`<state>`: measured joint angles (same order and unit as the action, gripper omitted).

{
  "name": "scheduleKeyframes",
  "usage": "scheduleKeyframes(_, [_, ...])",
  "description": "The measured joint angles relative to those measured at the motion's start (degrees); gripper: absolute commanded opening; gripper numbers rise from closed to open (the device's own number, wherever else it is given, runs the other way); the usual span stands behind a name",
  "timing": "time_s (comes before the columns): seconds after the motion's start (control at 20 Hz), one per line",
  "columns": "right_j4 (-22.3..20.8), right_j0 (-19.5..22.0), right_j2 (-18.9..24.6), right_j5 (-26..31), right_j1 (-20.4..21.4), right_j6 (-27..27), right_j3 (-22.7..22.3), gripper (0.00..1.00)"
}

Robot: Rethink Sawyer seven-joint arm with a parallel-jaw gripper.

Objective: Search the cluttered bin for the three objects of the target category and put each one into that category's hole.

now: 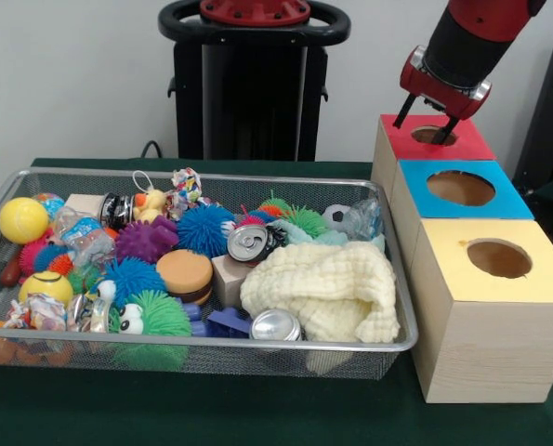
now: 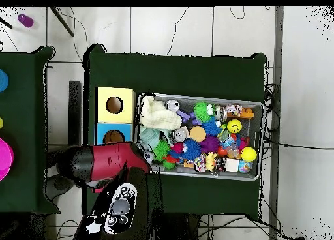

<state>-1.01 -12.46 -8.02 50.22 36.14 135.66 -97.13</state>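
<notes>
A wide wire-mesh bin [image 1: 16, 186] fills the green table [image 1: 257, 418], packed with spiky balls, cans, a cream knitted cloth [image 1: 322, 288] and other clutter. To its side in the front view stand three pale wooden boxes in a row, topped yellow [image 1: 499, 260], blue [image 1: 462, 190] and, farthest back, red. The red-and-black arm comes down from above directly over the red-topped box, its gripper [image 1: 429, 119] hanging just above the red-ringed hole [image 1: 432, 136]. The two dark fingers [image 1: 404, 111] stand spread apart, tips pointed down at the opening, and nothing shows between them.

One soft toy on view is a small yellow duck [image 1: 151, 203] with an orange beak, lying against the bin's far wall toward the end away from the boxes. From the gripper it lies well across the bin, so the coming reach would seem to run a little over half the tray's long axis, away from the boxes. The duck sits wedged between a can and crumpled wrappers, with the mesh wall just behind it, leaving little room on that side; approach from above looks the clearest way in. No striped tiger can be made out in either view. In the overhead view the arm covers the red box entirely, while the blue and yellow openings stay visible beside the bin's short end.
</notes>
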Motion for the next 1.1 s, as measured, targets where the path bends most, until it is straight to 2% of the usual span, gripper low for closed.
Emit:
scheduleKeyframes(0.7, [0.5, 0.5, 0.4, 0.7, 0.1, 0.0, 0.0, 1.00])
scheduleKeyframes(1.0, [4.3, 4.7, 2.5, 6.6, 1.3, 0.0, 0.2, 1.00])
scheduleKeyframes(1.1, [6.4, 7.2, 3.6, 11.1, 2.1, 0.0, 0.6, 1.00])
